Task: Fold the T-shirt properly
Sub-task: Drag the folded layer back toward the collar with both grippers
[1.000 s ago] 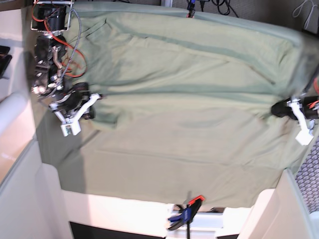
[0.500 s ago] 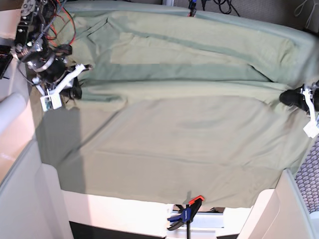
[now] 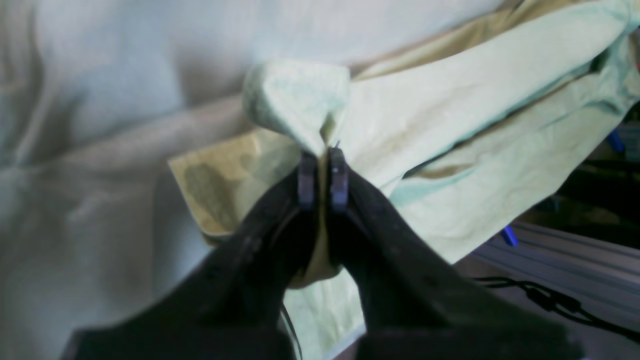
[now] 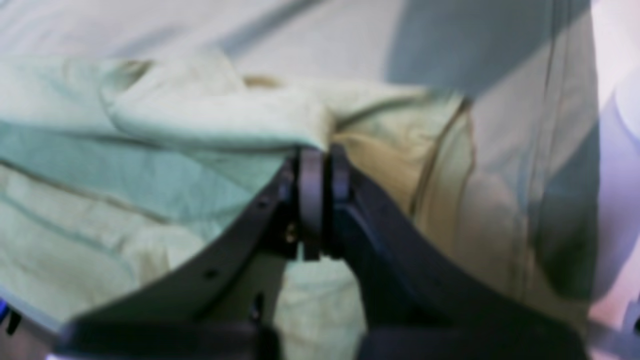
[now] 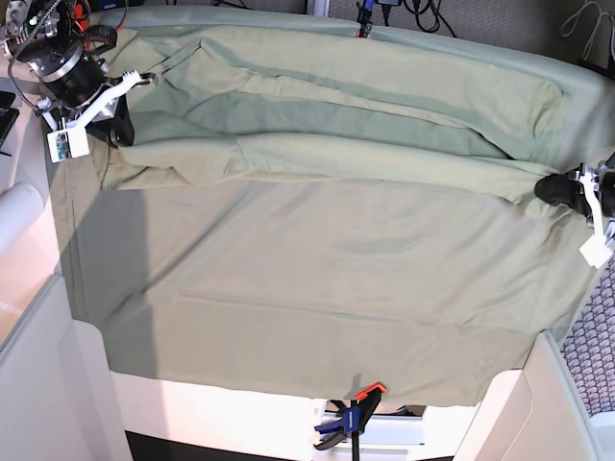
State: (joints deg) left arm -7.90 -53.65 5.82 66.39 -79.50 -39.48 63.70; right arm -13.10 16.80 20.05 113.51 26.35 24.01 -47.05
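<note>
The pale sage-green T-shirt (image 5: 365, 154) lies across the far half of the table, folded lengthwise, with its near edge held up at both ends. My right gripper (image 5: 120, 133), at the far left in the base view, is shut on a bunched edge of the shirt (image 4: 200, 120); its jaws (image 4: 320, 170) pinch the fabric. My left gripper (image 5: 550, 188), at the right edge, is shut on the other end of the shirt (image 3: 450, 100); its jaws (image 3: 322, 172) pinch a fold. Collar and label are hidden.
A larger plain sage-green cloth (image 5: 317, 279) covers the table under the shirt. A blue and orange clamp (image 5: 351, 418) grips the front edge. White panels stand at the front left (image 5: 38, 365) and front right (image 5: 548, 403). Cables (image 5: 423, 12) hang at the back.
Both grippers have carried the shirt's held edge toward the far side. The right arm moved far up and left; the left gripper shifted slightly. The fold is now narrower.
</note>
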